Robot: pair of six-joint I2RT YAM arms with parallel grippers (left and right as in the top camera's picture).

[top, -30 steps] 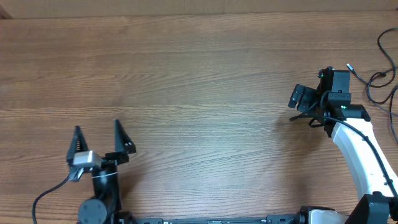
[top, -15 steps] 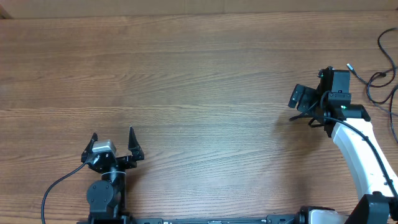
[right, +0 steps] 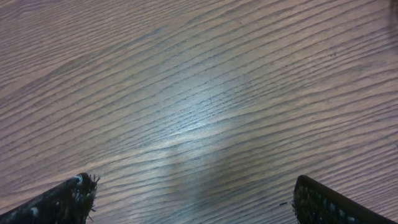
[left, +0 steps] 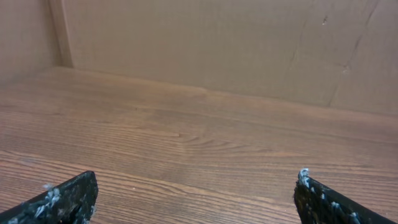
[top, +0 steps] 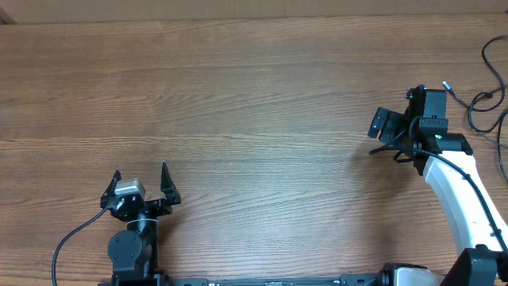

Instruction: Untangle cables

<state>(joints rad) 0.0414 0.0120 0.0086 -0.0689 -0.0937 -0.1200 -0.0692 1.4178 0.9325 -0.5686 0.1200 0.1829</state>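
The cables (top: 486,99) are thin black wires lying looped at the table's far right edge, partly cut off by the frame. One small plug end (top: 446,83) lies just right of my right wrist. My right gripper (top: 387,148) hangs over bare wood to the left of the cables, open and empty; in the right wrist view (right: 193,190) only wood shows between its fingertips. My left gripper (top: 140,184) is open and empty near the front left edge; in the left wrist view (left: 198,183) it faces bare table.
A brown cardboard wall (left: 217,43) stands along the table's back edge. The wooden tabletop (top: 254,103) spreads between the two arms. The right arm's white link (top: 464,199) runs from the front right toward the gripper.
My left gripper has drawn back toward the front edge and shifted right, then slightly left. The right arm and the cables have not moved.
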